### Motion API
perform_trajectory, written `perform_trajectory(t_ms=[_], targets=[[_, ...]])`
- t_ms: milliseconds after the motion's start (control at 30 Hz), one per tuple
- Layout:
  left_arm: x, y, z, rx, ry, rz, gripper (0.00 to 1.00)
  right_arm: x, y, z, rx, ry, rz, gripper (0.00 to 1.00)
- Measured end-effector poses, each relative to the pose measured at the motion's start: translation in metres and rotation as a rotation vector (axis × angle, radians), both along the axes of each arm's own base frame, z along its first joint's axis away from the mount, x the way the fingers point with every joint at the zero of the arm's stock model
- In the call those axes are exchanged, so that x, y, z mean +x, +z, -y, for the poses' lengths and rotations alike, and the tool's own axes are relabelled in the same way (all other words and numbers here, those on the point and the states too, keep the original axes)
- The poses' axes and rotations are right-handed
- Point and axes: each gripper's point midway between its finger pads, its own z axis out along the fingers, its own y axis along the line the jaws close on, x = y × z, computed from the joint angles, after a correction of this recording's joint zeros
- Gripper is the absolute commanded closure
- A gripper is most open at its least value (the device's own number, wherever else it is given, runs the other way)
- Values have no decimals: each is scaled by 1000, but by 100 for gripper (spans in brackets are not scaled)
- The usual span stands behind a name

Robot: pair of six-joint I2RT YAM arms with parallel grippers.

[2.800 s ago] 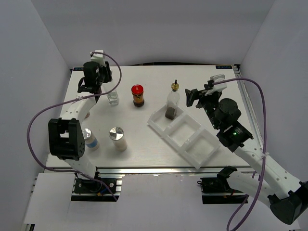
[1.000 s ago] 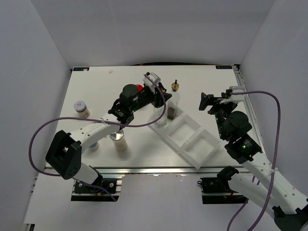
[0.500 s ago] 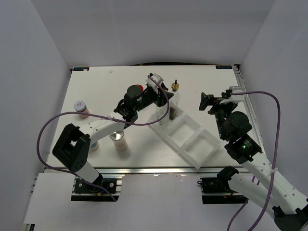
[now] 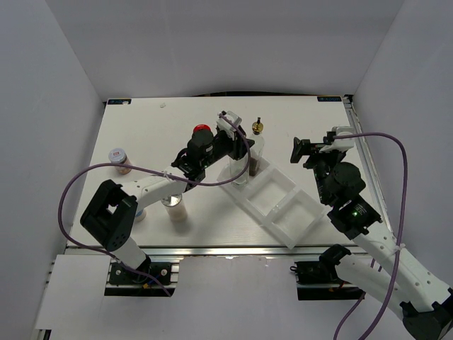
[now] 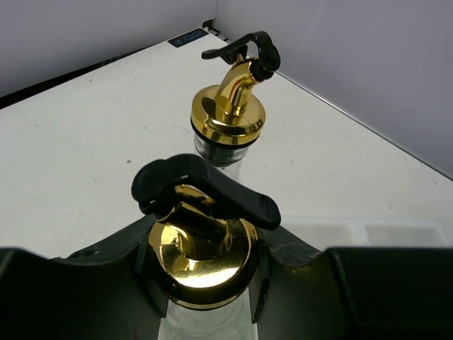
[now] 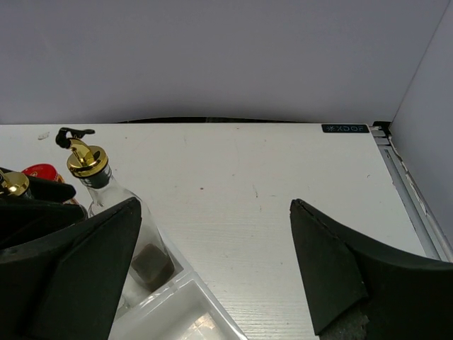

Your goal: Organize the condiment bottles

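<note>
At the far left of the surface (image 4: 141,134) the small pale-lidded jar (image 4: 119,160) stands upright, well apart from everything else. Nearer the front edge, the blue-labelled bottle (image 4: 141,212) shows only as a sliver beside the elbow of the left arm (image 4: 152,188). Just right of it, the white silver-capped shaker (image 4: 174,208) stands partly under that arm's forearm.

Further back and toward the middle, the dark red-lidded jar (image 4: 202,130) stands behind the arm's wrist, with only its red lid in plain sight.

The left end effector (image 4: 232,151) is clenched on a clear bottle (image 5: 202,258). The wrist view shows its black fingers (image 5: 152,280) pressed to either side of the neck, right below the gold spout cap. This bottle is upright at the far-left end of the tray (image 4: 283,212); whether its base rests in the compartment or hangs above it cannot be told.

Just beside it, on the far right, the second gold-spouted bottle (image 4: 255,152) stands upright in the tray's far compartment, a dark layer at its bottom. The tray's other two compartments run diagonally toward the near right.

Right of the tray's far end, the right end effector (image 4: 313,147) hangs above the surface, released, its fingers (image 6: 71,269) spread wide with nothing between them.
</note>
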Motion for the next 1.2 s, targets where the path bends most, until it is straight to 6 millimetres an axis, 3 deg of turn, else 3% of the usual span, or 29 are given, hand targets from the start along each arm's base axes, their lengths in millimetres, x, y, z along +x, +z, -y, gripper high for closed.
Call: perform_trajectory(t_ms=[67,100,200,267,300,333,567,733,1000,1200], targets=[[-1,-3,1,7,3,-7,55,0,0,0,0,0,-1,10],[-2,-4,1,12,5,-11,37,1,-1,-1,-1,0,-2,11],[-3,-4,2,17,7,-7,34,1,-1,-1,-3,0,-4,11],[-3,-5,2,25,11,-3,27,2,-2,-1,-4,0,-5,10],[-2,-6,2,32,15,-4,7,2,-2,-1,-4,1,-6,11],[-3,-8,2,42,18,-3,2,2,-2,-1,-4,1,-6,11],[-2,-17,-4,85,45,-37,2,1,-3,-3,-9,12,-10,11],[-4,-13,-7,109,53,-63,2,3,-7,-8,-19,30,-21,11],[-12,13,-23,146,91,-77,2,8,-22,-15,-81,52,-74,11],[-30,31,-53,163,148,-79,2,13,-30,-15,-95,43,-115,11]])
